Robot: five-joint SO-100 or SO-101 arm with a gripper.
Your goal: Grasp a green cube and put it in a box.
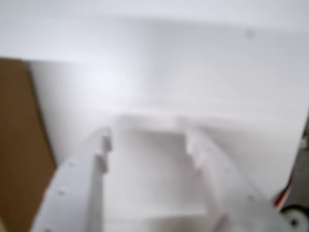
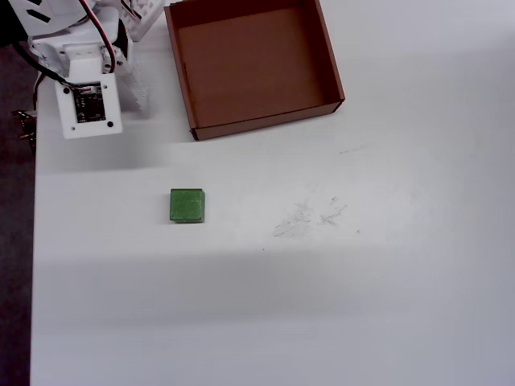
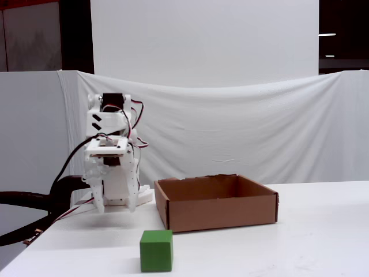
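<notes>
**White table, cube waiting in the open**

White tabletop (image 2: 386, 305) is filling my overhead view. I'm seeing the green cube (image 2: 187, 205) sitting alone on it, well apart from the box (image 2: 332, 71), which is lying empty beyond it. My gripper (image 1: 147, 140) is hanging beside the box's wall, near the arm's base, and its jaws are standing apart around nothing in the blurred wrist view.
</notes>
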